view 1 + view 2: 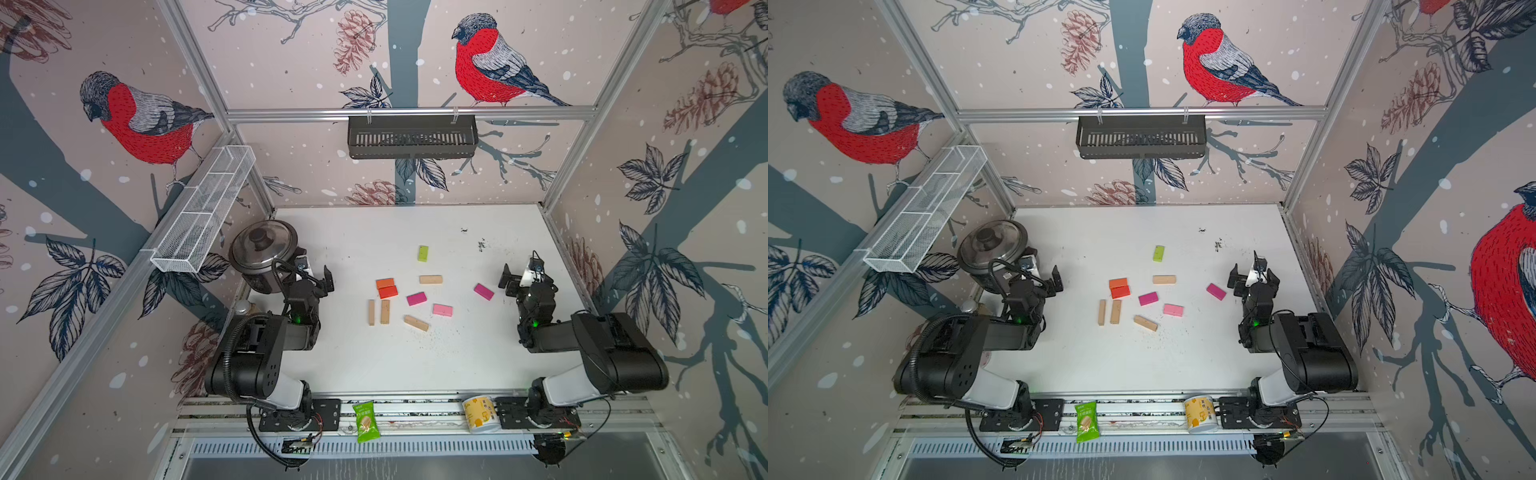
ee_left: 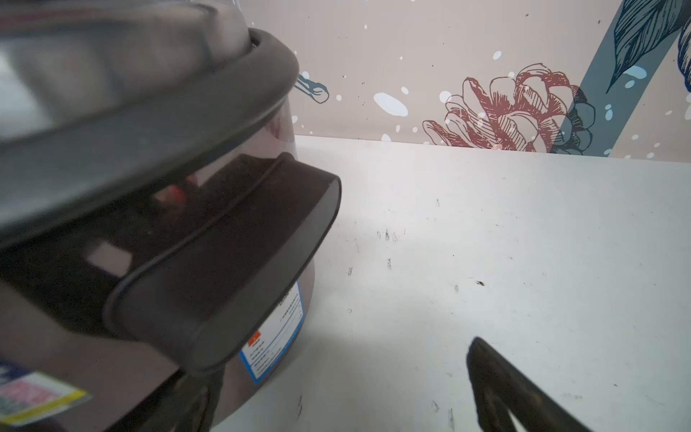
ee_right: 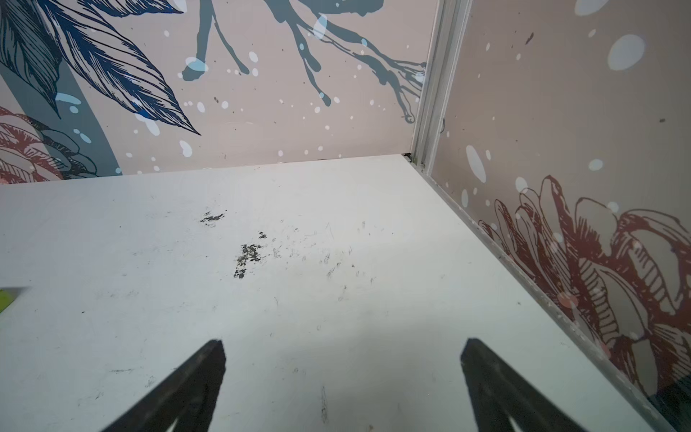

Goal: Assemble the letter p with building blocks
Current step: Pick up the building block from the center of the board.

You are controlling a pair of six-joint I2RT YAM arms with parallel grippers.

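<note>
Building blocks (image 1: 416, 298) are lying scattered flat across the middle of the white table (image 1: 374, 365), none gripped and not arranged into any letter shape. The orange block (image 1: 385, 283) and red block (image 1: 387, 291) are touching side by side at the left of the group. Two tan blocks (image 1: 385, 311) are lying parallel just nearer, slightly apart. A lime-green block (image 1: 423, 253) is sitting alone toward the far side. One magenta block (image 1: 483, 291) is lying out to the right, near the right gripper (image 3: 344, 342), whose jaws are standing wide with only bare table between them. The left gripper (image 1: 312, 272) is likewise gaping wide and holding nothing, close beside the lidded cooker (image 1: 262, 245) at the far-left corner; contact cannot be told. Open surface is running from the blocks to the near rail, where a snack packet (image 1: 365, 420) and a cup (image 1: 480, 413) are resting.
</note>
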